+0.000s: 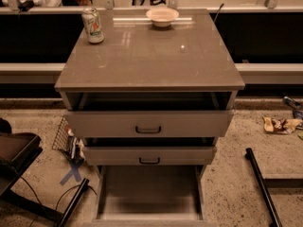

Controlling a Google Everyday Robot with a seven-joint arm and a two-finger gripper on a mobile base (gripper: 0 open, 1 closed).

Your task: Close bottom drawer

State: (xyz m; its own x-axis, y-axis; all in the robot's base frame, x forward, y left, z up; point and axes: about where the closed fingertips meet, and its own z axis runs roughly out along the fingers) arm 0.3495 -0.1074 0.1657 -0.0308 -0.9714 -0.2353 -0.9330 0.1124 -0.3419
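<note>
The grey-taupe cabinet (149, 60) fills the middle of the camera view, standing on a speckled floor (232, 197) with all three of its drawers pulled out toward the near side. The top drawer (149, 123) is the widest and the middle drawer (149, 155) sits just below it. The bottom drawer (149, 193) reaches nearest of all, its plain tray bare and its front at the very near edge of the view, where the handle cannot be made out. The gripper is nowhere in the view, so whether it is open or closed cannot be told. As I judge it, the task is at its start: the drawer is fully out and nothing touches it. The next move calls for bringing the gripper low, to the near face of that drawer front, and pushing it straight toward the far side, keeping under the middle drawer's overhang. A dark piece of furniture (16, 150) stands near left and a black bar (265, 188) lies on the floor near right; both are apart from the drawer but narrow the approach. A black rod (73, 202) with cables lies just beside the drawer's left wall. Smaller things are well clear: a wire rack (61, 135), a blue tape cross (72, 173), wrappers (279, 124) at right, and a can (93, 25) and a bowl (162, 16) on the far cabinet top.
</note>
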